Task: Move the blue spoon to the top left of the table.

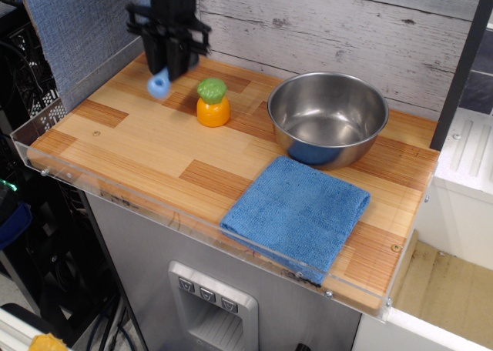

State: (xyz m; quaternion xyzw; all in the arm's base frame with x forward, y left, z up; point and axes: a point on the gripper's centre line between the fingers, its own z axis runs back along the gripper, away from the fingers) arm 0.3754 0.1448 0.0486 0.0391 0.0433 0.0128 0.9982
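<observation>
My black gripper (169,65) hangs over the back left part of the wood-plank table (139,143). It is shut on the blue spoon (159,85). The light-blue handle end with its hole shows, sticking down and left below the fingers. The spoon's grey bowl partly shows behind the fingers, on the right. The handle end is close to the table top; I cannot tell whether it touches.
An orange toy fruit with a green top (212,101) stands just right of the gripper. A large steel bowl (328,117) sits at the back right. A square blue cloth (297,211) lies at the front right. A clear acrylic rim (92,183) runs along the table's edge.
</observation>
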